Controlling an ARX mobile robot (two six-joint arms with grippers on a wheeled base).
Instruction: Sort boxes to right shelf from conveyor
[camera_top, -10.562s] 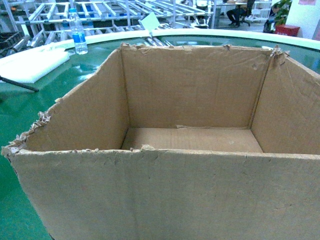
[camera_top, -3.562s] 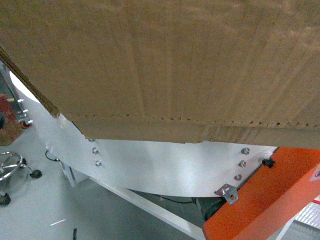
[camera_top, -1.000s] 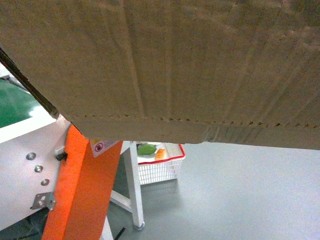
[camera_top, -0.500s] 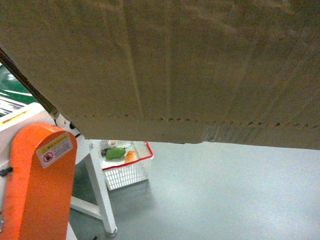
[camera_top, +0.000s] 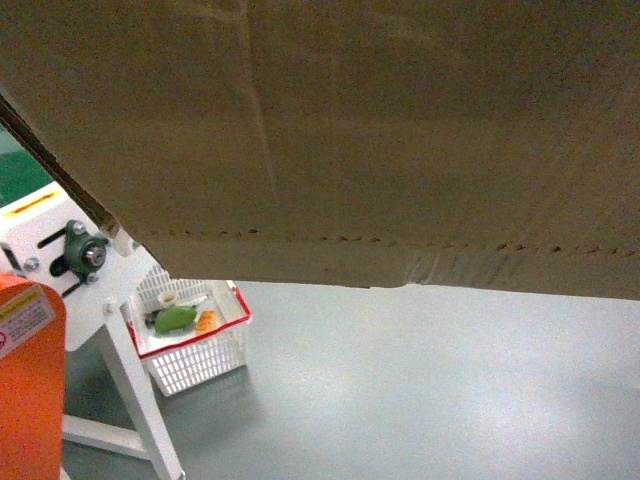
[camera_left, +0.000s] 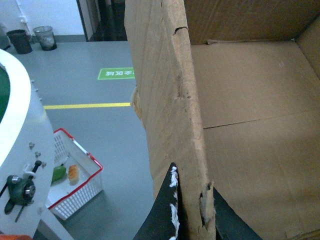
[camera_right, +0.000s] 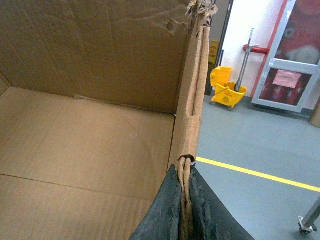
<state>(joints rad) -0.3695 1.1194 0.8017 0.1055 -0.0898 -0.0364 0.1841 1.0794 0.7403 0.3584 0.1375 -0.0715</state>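
A large brown cardboard box (camera_top: 380, 130) hangs lifted off the ground and fills the top of the head view, its perforated seam running along the low edge. My left gripper (camera_left: 191, 179) is shut on the box's torn left wall (camera_left: 170, 95), one black finger outside and one inside. My right gripper (camera_right: 185, 171) is shut on the folded right wall (camera_right: 192, 100). The box's inside (camera_right: 75, 145) is bare cardboard. The conveyor (camera_top: 18, 172) shows as a green sliver with a white side panel (camera_left: 20, 130) at the far left. The shelf is out of view.
An orange guard (camera_top: 25, 390) and a white leg (camera_top: 130, 390) stand under the conveyor's end. A white basket with a red rim (camera_top: 195, 345) sits on the grey floor beside it. A yellow mop bucket (camera_right: 226, 90) and a yellow floor line (camera_right: 260, 174) lie to the right.
The head view has swung right: the conveyor end, orange guard and basket have slid left in the frame. The box has been lifted off the table to the top of the view, held by both grippers.
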